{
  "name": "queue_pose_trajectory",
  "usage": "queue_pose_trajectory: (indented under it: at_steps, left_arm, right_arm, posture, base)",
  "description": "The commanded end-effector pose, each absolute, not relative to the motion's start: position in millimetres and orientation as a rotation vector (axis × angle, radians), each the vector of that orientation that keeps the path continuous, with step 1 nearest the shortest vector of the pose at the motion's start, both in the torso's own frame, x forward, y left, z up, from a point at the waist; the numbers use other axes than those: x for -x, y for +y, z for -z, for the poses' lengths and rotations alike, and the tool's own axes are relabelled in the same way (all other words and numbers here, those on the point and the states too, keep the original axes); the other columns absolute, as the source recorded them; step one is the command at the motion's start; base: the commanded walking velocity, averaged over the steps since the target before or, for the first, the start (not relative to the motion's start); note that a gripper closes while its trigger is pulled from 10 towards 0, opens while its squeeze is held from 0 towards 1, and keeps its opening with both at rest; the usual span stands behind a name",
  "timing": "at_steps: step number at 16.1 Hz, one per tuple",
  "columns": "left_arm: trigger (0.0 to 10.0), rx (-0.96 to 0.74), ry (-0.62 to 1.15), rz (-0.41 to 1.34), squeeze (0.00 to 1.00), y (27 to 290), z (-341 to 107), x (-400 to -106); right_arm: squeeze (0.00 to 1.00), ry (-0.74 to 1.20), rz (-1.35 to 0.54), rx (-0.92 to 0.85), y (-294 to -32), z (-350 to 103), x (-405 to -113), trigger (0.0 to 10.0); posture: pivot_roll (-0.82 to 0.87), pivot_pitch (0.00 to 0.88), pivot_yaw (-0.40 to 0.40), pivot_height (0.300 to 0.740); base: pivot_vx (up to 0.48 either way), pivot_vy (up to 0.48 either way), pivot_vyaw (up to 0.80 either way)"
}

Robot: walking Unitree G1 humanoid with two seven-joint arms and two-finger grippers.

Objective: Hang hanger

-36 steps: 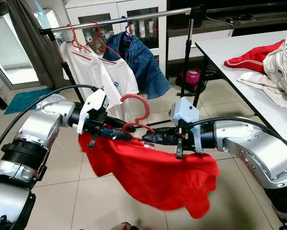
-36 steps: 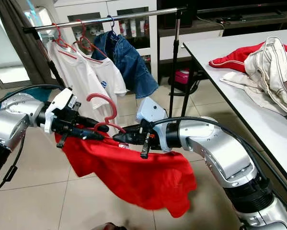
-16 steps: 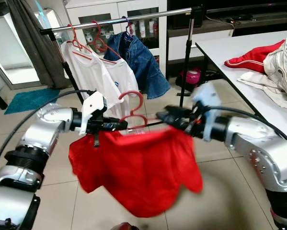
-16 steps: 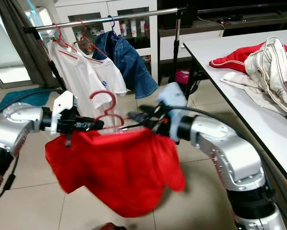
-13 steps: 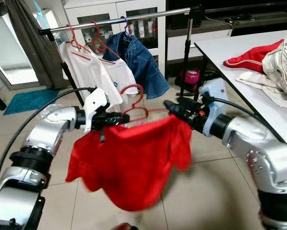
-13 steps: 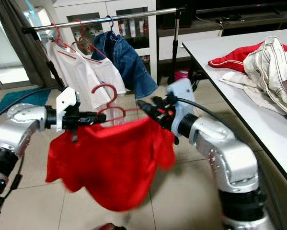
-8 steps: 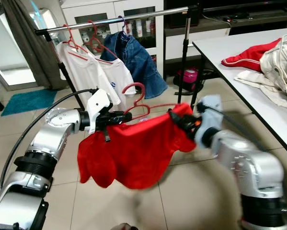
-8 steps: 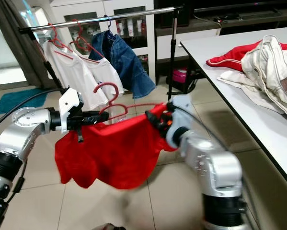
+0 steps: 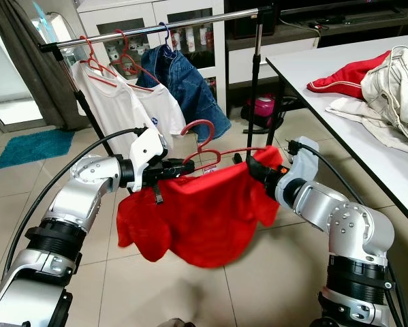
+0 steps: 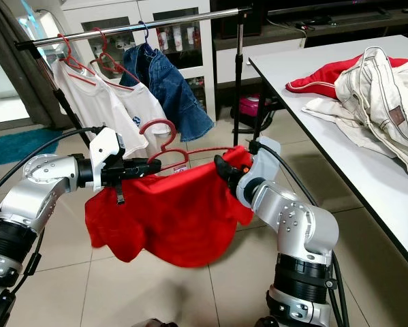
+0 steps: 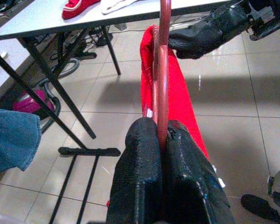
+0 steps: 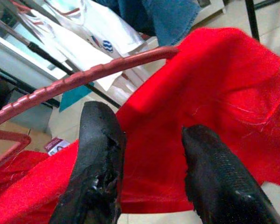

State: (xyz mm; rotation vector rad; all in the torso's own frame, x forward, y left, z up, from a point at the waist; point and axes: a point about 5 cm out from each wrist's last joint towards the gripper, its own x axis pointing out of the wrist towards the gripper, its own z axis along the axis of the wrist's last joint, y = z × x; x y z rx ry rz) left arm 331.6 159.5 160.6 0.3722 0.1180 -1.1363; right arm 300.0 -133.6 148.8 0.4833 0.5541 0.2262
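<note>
Tiled floor fills the lower frame; a clothes rail crosses the upper left, carrying white shirts and a denim garment. At centre frame, a red hanger draped with a red shirt hangs between both arms, below and in front of the rail. Left hand: fingers pressed together, pinching the hanger's bar just left of the hook. Right hand: fingers spread apart at the hanger's right end, red cloth between and behind them; whether they touch the bar cannot be told. At upper right, a white bench bears a red garment and a cream jacket.
</note>
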Motion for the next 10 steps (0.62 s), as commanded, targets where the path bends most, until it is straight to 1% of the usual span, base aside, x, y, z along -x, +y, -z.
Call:
queue_pose_trajectory:
  at_steps: [1, 6, 10]
  left_arm:
    - [0.0, -0.386, 0.094, 1.142, 0.0, 159.0, -166.5, -330.6]
    - [0.0, -0.402, 0.107, 1.141, 0.0, 160.5, -165.0, -330.3]
    - [0.0, -0.383, 0.092, 1.164, 0.0, 156.8, -167.9, -328.2]
  right_arm:
    - [0.0, 0.56, -0.234, -0.5, -130.3, -152.4, -302.3, 10.0]
    - [0.0, 0.52, -0.245, -0.596, -130.9, -160.9, -305.8, 10.0]
    - [0.0, 0.553, -0.236, -0.586, -130.7, -156.7, -306.3, 10.0]
  posture:
    - [-0.16, 0.0, 0.146, 0.719]
    - [-0.15, 0.0, 0.148, 0.719]
    - [-0.15, 0.0, 0.147, 0.719]
  base:
    - [0.0, 0.0, 0.0]
    - [0.0, 0.0, 0.0]
    - [0.0, 0.0, 0.0]
